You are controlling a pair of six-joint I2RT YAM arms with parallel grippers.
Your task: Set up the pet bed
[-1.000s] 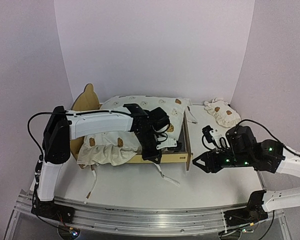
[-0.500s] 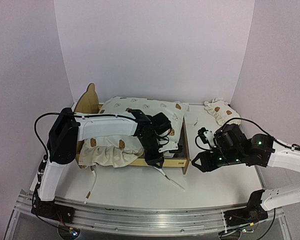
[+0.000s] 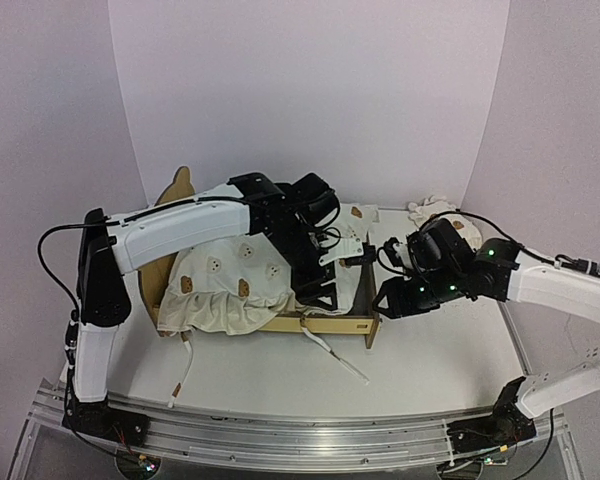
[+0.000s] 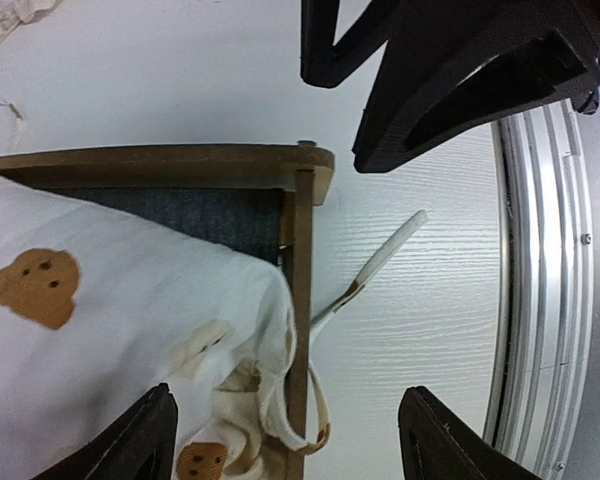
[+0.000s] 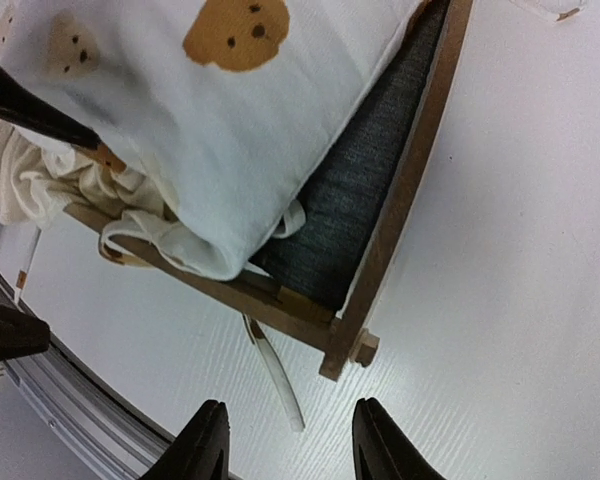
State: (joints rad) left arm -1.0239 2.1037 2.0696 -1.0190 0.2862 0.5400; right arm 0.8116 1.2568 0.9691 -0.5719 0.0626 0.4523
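Count: one pet bed (image 3: 335, 325) | one cushion (image 3: 230, 285) | one pillow (image 3: 430, 208) | left tool (image 4: 290, 440) spread apart | right tool (image 5: 290, 440) spread apart

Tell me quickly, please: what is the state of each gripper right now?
Left gripper: open, holding nothing.
Right gripper: open, holding nothing.

You worked at a white, wood-grained table (image 3: 450, 360) boxed in by plain pale lilac walls (image 3: 310, 90) behind and on both sides. A metal rail (image 3: 280, 435) ran along its near edge, under soft, even light.
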